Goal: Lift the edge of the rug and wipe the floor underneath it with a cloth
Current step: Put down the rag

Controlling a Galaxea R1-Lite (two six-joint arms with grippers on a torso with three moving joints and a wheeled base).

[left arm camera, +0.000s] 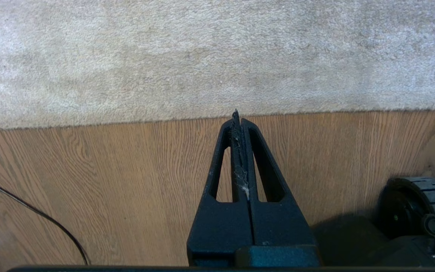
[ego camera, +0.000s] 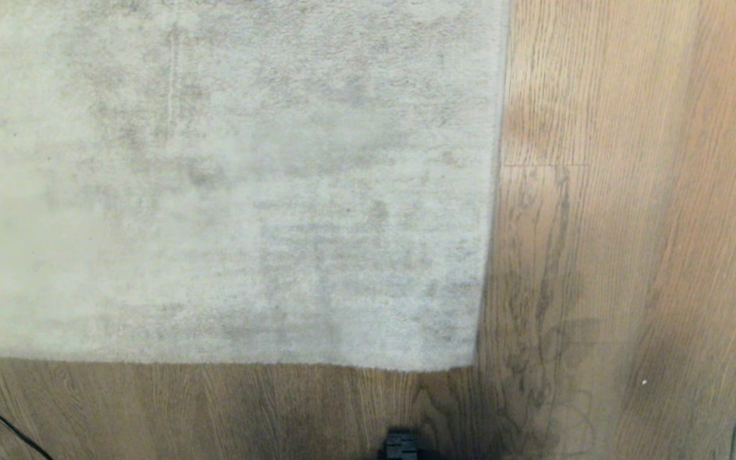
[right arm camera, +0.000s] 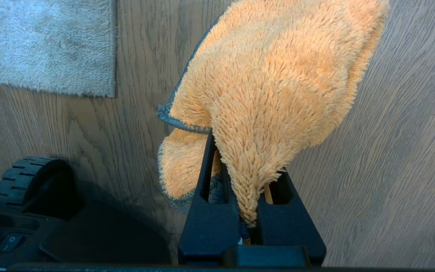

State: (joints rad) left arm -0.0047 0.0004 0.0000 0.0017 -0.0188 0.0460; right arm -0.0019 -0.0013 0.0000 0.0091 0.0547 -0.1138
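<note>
You're looking down at the rug edge (ego camera: 492,211), lying flat, with the corner at the lower right of the pale grey pile in the head view. Brown plank floor (ego camera: 598,255) runs along its right side and across the near strip below it. Nothing lifted here: the border sits flush on the boards.

Your left gripper (left arm camera: 237,117) hangs over the bare floor, jaws pressed together with nothing between them, tips pointing at the rug's near border without touching it. A thin black cable (left arm camera: 32,209) trails across the boards off to one side, and a ribbed black wheel (left arm camera: 425,204) of the base shows beside the gripper.

Your right gripper (right arm camera: 249,211) is clamped on the cloth (right arm camera: 278,75). The orange-yellow fuzzy cloth bunches out past the fingers, its dark grey edge curling on one side, above the floor and clear of the rug corner. In the head view only a sliver of that orange shows at the bottom right edge.
</note>
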